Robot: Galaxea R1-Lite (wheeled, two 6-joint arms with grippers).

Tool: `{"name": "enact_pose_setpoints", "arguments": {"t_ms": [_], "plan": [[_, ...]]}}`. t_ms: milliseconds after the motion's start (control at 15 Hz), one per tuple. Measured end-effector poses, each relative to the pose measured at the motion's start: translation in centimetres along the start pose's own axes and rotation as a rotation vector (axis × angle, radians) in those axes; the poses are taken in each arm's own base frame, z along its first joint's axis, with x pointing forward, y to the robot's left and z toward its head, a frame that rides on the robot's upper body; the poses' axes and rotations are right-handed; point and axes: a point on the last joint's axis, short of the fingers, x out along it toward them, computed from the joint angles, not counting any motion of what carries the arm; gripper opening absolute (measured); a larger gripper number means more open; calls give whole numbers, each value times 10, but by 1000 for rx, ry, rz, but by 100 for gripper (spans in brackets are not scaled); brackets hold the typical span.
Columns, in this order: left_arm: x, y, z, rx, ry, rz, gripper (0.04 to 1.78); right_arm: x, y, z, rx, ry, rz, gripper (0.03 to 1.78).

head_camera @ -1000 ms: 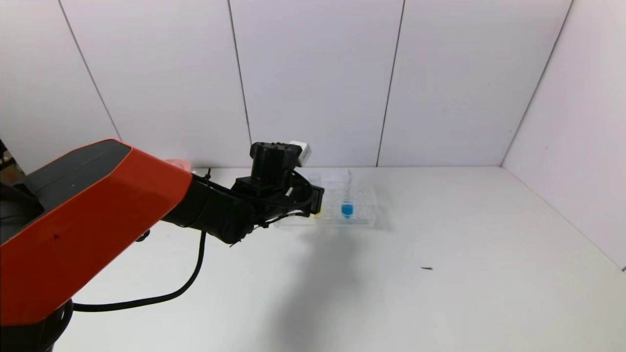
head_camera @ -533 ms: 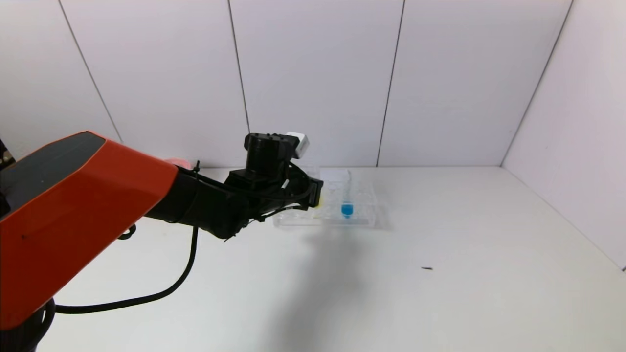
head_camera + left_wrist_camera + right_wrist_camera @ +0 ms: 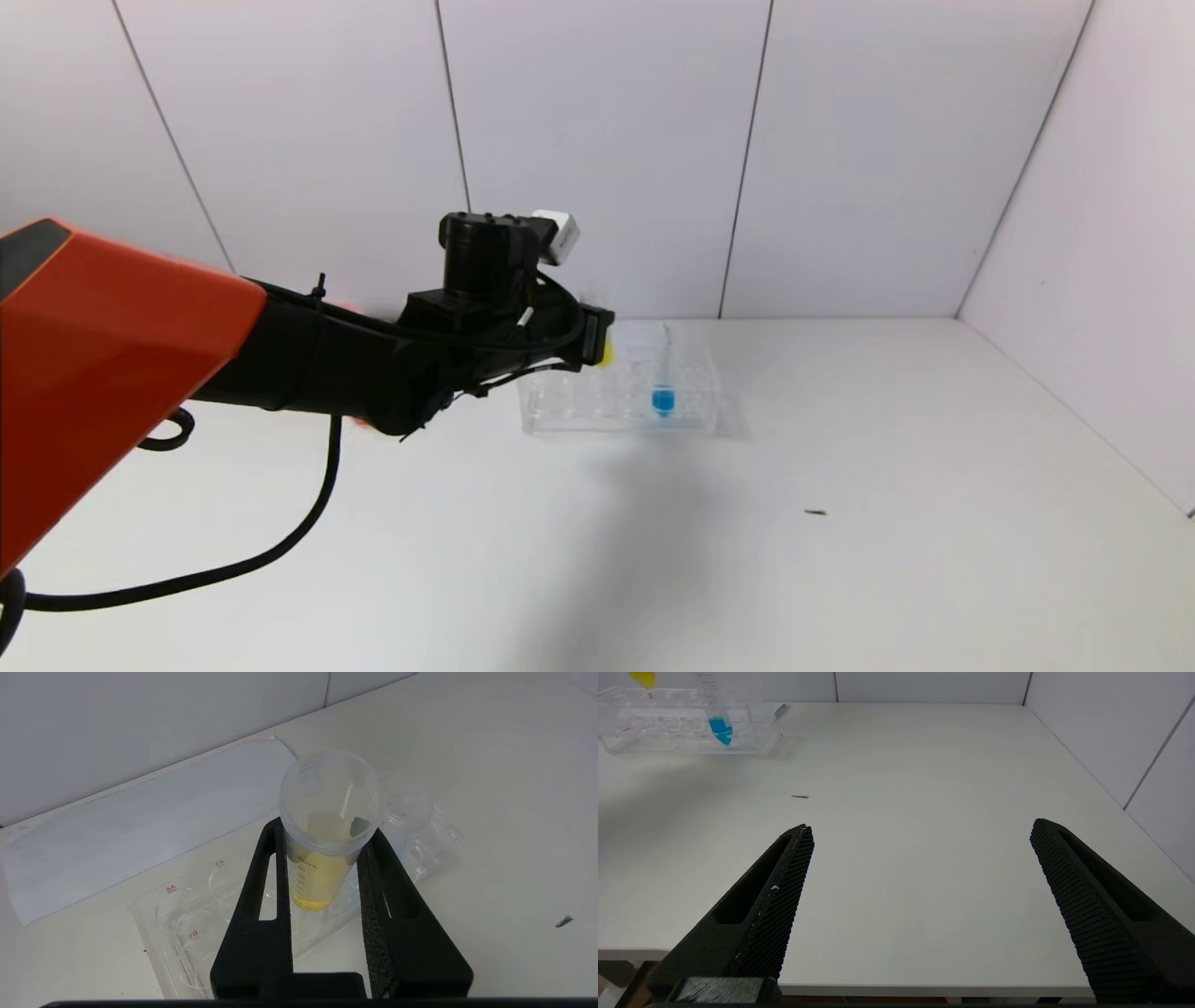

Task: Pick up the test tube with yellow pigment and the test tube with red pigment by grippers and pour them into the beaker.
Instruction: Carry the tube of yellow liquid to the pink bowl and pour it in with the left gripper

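My left gripper (image 3: 594, 342) (image 3: 325, 833) is shut on the test tube with yellow pigment (image 3: 321, 868). It holds the tube upright above the left part of the clear rack (image 3: 616, 411). The tube's yellow tip (image 3: 607, 353) peeks out beside the black fingers and also shows in the right wrist view (image 3: 643, 677). My right gripper (image 3: 920, 826) is open and holds nothing, well above the table's near edge. The test tube with red pigment and the beaker are out of view.
A blue-tipped tube (image 3: 663, 399) (image 3: 720, 728) stands in the rack (image 3: 686, 737) (image 3: 187, 914). A white sheet (image 3: 140, 826) lies behind the rack by the wall. Something pink (image 3: 359, 423) shows under my left arm. A dark speck (image 3: 815, 512) lies on the table.
My left arm has risen and drawn slightly left, lifting the yellow-tipped tube up out of the rack. The rack and blue tube have stayed put.
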Motion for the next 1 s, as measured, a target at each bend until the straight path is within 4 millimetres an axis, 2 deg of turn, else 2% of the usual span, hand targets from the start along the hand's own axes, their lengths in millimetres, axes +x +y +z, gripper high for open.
{"name": "enact_pose_setpoints", "arguments": {"t_ms": [333, 600, 1000], "plan": [[-21, -5, 20, 26, -44, -5, 44, 0, 0, 0, 0, 0, 0, 170], [-52, -5, 42, 53, -62, 10, 44, 0, 0, 0, 0, 0, 0, 170], [-99, 11, 62, 109, -72, 125, 44, 0, 0, 0, 0, 0, 0, 170]]}}
